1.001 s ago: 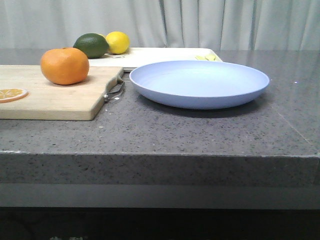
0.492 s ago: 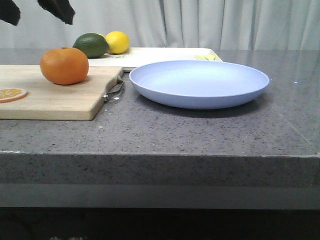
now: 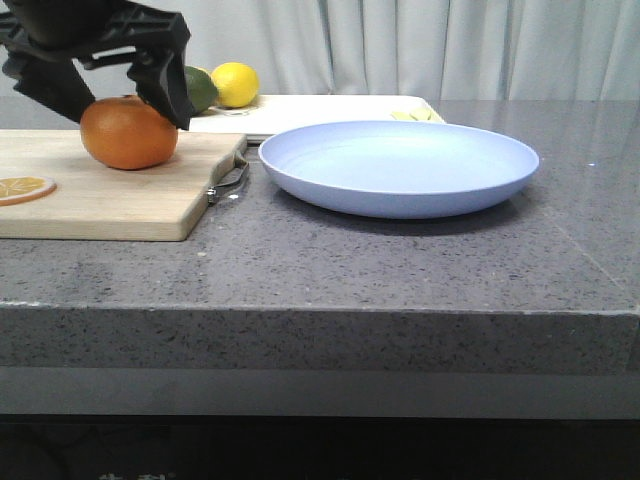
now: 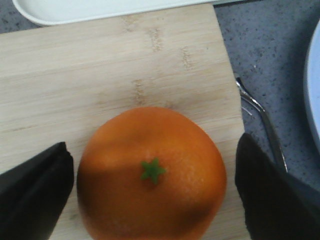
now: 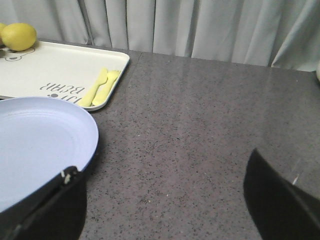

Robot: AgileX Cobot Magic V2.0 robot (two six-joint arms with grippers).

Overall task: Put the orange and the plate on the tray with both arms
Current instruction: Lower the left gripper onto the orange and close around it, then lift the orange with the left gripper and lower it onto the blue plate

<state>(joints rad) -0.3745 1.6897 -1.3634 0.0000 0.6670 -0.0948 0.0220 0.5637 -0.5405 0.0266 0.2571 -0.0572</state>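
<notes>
Our left hand [image 4: 150, 200] sits spread wide w/ the orange [image 4: 150, 172] between its fingers on the cutting board [image 4: 100, 75], ready to clamp. Right hand [image 5: 165, 200], also spread, hangs beside the plate [image 5: 35, 145]; tray [image 5: 60, 67] beyond.

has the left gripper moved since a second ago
Yes. The left gripper was barely in the front view then; it has come down from the top left and now straddles the orange on the cutting board, jaws open.
</notes>
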